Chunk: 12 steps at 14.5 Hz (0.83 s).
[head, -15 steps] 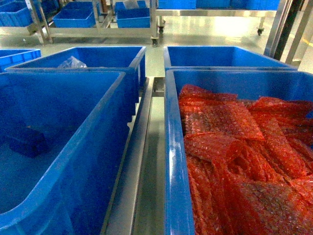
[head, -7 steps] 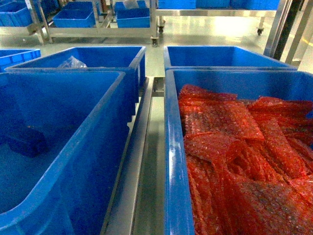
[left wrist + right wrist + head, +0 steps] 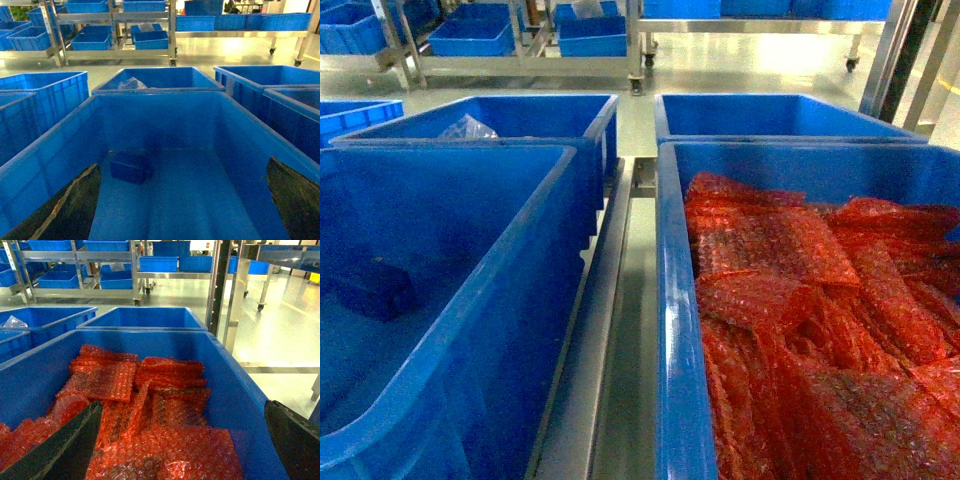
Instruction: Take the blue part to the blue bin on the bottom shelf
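Hovering left hand (image 3: 182,200) over the large blue plastic crate (image 3: 165,97) holding the small dark-blue block-shaped part (image 3: 131,167); both hands spread wide, nothing gripped.

Blue part lies flat on that crate's floor, toward its left wall, close to the far wall; it's low contrast against the plastic, so line up from the left wrist view, not the head view. To grasp well: come straight down, centre the part between the fingers (image 3: 65,207), keep clear of the left wall, close only once the tips are level with it. Right hand (image 3: 182,440) hangs fingers apart over the neighbouring blue crate (image 3: 235,385) of red bubble-wrap bags (image 3: 150,405), right of the part's crate. Arms are out of head view. Blue bins on low shelves (image 3: 150,39) sit beyond the crate's far wall; can't tell which is the target.
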Motion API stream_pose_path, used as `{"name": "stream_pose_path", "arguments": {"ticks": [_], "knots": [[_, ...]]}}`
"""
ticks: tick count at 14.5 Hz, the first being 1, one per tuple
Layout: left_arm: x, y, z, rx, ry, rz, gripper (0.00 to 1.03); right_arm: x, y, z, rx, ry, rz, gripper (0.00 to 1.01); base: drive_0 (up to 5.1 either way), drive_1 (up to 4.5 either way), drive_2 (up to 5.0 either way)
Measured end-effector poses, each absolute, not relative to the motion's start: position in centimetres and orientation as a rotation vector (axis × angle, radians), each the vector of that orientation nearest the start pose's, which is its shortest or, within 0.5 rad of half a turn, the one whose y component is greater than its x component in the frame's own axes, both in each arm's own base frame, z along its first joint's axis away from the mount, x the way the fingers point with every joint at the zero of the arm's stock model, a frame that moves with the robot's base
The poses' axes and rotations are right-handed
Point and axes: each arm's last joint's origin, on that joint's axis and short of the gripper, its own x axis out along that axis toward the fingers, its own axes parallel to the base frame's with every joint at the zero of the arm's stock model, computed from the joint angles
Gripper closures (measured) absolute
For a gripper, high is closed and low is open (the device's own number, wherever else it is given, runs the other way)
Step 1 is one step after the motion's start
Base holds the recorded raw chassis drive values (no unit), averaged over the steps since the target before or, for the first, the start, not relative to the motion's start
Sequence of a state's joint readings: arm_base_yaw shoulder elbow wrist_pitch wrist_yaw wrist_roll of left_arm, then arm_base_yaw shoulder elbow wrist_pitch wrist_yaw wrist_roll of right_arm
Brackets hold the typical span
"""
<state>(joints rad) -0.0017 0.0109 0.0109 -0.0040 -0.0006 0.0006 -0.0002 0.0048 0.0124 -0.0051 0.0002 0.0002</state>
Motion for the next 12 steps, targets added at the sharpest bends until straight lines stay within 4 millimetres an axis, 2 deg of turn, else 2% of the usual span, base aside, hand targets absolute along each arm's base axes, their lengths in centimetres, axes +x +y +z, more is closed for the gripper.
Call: {"name": "stream_pose_path", "arguments": {"ticks": [12], "knots": [[9.77, -0.02, 16.60, 0.001, 0.004, -0.002, 0.05, 9.72, 0.00, 16.69, 0.000, -0.002, 0.000, 0.03, 0.0, 0.00, 0.0]]}}
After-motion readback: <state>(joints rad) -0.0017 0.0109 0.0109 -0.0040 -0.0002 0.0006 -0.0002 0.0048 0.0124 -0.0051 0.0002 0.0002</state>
